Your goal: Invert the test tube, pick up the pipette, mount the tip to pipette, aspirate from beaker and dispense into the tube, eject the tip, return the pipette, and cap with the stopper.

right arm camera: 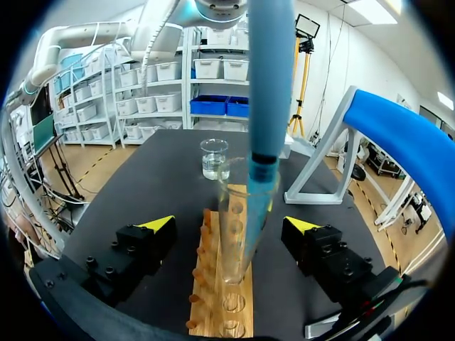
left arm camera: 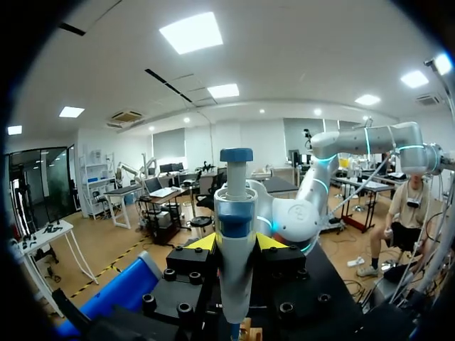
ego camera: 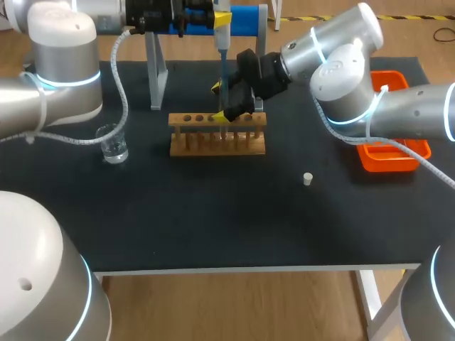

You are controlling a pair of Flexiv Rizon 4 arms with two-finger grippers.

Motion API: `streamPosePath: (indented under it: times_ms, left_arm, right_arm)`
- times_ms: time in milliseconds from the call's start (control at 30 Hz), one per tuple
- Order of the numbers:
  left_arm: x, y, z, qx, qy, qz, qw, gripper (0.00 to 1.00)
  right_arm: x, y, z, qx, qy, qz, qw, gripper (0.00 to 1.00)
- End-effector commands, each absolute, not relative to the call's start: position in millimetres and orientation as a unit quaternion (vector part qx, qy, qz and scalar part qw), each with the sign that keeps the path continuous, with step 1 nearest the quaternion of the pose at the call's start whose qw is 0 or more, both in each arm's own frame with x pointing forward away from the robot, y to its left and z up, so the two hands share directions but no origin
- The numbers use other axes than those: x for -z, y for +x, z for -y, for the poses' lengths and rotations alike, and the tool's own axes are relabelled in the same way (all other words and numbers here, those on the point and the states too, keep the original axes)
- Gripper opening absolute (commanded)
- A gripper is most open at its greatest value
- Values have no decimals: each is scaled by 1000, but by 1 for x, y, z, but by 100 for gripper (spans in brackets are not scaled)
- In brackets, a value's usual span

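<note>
- Test tube point(right arm camera: 236, 249) stood upright in a hole of the wooden rack point(ego camera: 217, 145) at mid-table; the rest runs along the near edge's direction, left to right.
- The stopper point(ego camera: 308, 179), small and white, lay alone on the black table point(ego camera: 213, 227). It was nearest of all and well apart from the rack, toward the right arm's side.
- The beaker point(ego camera: 114, 145) sat near the rack on the left arm's side, with clear liquid in its bottom.
- The right claw point(right arm camera: 231, 224) stood around the test tube with its fingers spread wide, one to each side. It touched nothing and held nothing.
- The pipette point(left arm camera: 234, 234) hung upright over the rack, its tip point(right arm camera: 257, 206) lowered into the tube's mouth. The left claw point(left arm camera: 236, 243) was clamped on the pipette's body from both sides.
- Farthest off, the blue-barred stand point(ego camera: 245, 18) waited for the pipette's return.
- The step in hand, as I judged it, was dispensing into the tube.
- To do it well, the pipette wanted keeping plumb and centred, so the tip did not lean on the glass.
- The plunger point(left arm camera: 236, 155) wanted a slow, full press, and the tip a straight lift out afterwards.
- The right claw might have closed lightly on the tube to steady it.
- The liquid level in the tube was hard to make out, as was any charge in the tip; the tube seemed empty or nearly so.
- In the head view the left claw showed in front of the stand.
- The tube's foot was hidden by the rack.
</note>
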State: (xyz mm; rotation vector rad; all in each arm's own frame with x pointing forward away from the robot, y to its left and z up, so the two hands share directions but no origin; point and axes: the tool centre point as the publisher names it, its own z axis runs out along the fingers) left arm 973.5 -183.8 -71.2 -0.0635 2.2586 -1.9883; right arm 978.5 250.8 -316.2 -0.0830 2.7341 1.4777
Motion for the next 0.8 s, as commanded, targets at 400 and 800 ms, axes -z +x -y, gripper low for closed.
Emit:
streamPosePath:
  times_ms: [400, 800]
  left_arm:
    - [55, 966, 185, 643, -18, -763, 72, 0]
    - [43, 963, 188, 641, -11, -764, 76, 0]
  right_arm:
    - [316, 978, -250, -475, -27, -879, 16, 100]
    - [316, 978, -250, -475, -27, -879, 16, 100]
